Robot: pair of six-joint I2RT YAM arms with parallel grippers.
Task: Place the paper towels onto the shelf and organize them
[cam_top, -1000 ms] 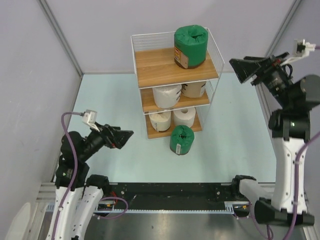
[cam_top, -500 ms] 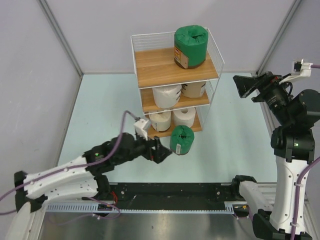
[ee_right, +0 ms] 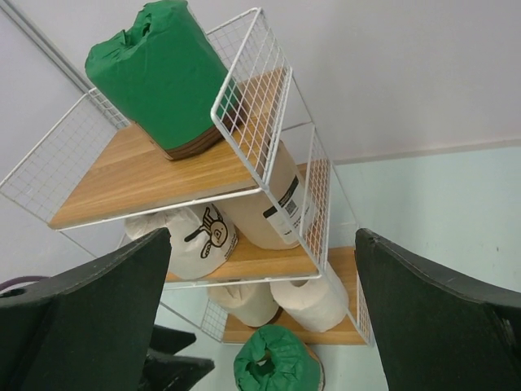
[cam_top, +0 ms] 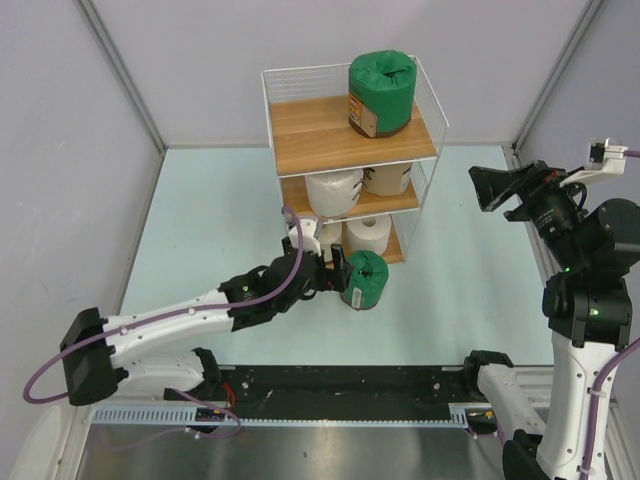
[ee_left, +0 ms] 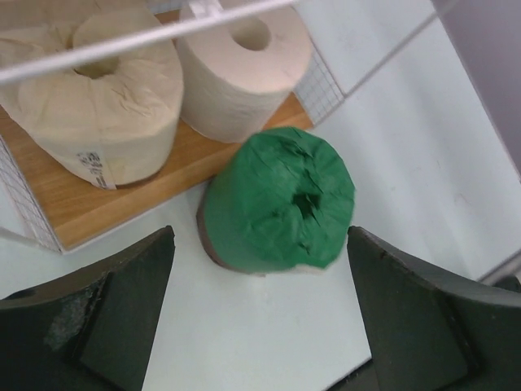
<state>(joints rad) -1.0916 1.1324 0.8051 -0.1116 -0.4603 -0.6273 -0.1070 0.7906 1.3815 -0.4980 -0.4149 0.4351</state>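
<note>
Left arm outstretched low; left hand (cam_top: 329,272) spread, facing green roll (cam_top: 363,280).

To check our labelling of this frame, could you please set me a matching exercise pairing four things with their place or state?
Things:
1. left gripper
2. right gripper
3. tan roll
4. lower green roll

Places or states:
A. on the middle tier of the shelf
B. on the table, before the shelf
C. open, raised right of the shelf
D. open, low over the table

Pairs: 1-D, 2-C, 3-A, 4-B
</note>
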